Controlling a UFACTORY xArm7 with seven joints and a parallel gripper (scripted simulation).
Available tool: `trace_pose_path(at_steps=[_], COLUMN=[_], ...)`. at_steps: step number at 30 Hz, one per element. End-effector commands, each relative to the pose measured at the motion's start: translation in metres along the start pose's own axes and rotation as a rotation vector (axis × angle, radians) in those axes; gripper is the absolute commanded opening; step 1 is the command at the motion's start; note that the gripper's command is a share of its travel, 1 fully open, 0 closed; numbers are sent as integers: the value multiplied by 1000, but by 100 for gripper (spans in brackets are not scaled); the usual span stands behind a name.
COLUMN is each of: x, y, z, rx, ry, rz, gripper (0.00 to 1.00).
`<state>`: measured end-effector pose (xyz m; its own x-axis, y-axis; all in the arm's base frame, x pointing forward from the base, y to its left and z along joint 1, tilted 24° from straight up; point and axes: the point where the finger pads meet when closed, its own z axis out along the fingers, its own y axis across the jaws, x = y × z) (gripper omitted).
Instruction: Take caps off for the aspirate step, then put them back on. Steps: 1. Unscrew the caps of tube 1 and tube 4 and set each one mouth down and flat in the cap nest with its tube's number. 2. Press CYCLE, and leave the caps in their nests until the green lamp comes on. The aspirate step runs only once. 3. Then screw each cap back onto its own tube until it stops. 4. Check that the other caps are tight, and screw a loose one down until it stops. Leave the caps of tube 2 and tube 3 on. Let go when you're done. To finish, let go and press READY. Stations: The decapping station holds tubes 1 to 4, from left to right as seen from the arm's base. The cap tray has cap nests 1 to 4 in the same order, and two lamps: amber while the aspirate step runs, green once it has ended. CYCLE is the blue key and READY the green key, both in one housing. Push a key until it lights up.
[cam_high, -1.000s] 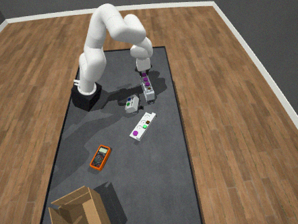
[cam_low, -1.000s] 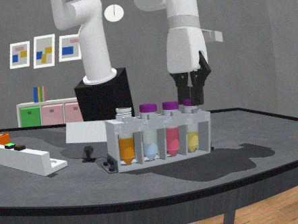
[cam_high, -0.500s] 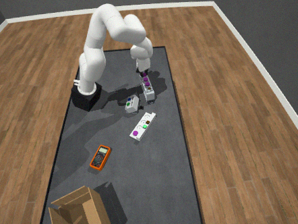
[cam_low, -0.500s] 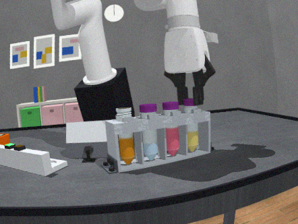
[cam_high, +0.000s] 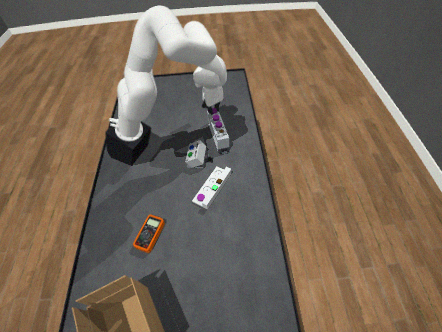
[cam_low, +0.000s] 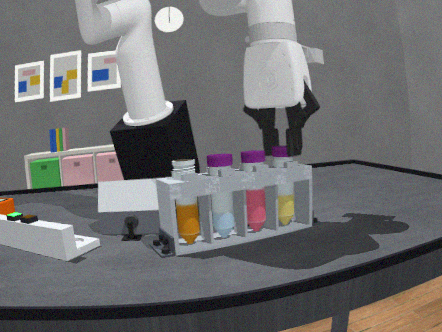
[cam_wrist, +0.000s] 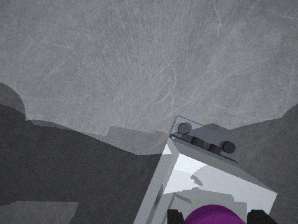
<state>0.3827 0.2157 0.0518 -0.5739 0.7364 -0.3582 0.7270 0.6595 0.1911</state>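
The white tube rack stands on the grey mat. My gripper is shut on the purple cap of tube 1, which sits on the yellow tube at the rack's end. Tube 2 and tube 3 wear purple caps. Tube 4, the orange one, is open. Its purple cap lies in the end nest of the cap tray. The green lamp is lit.
The key housing with the blue key and green key stands between the arm's base and the rack. An orange multimeter and an open cardboard box lie farther down the mat.
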Motion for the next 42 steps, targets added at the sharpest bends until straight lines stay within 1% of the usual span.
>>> trace_pose_path(at_steps=[1, 12, 14, 23, 32, 33, 42], x=[0, 0, 0, 1, 1, 1, 0], y=[2, 2, 2, 2, 2, 2, 2], z=[-1, -1, -1, 0, 0, 0, 0], rx=[-5, -5, -5, -5, -5, -5, -5], ry=[1, 2, 2, 3, 3, 3, 3], rz=[95, 462, 462, 762, 780, 780, 780], gripper=[0, 0, 0, 0, 0, 46, 46])
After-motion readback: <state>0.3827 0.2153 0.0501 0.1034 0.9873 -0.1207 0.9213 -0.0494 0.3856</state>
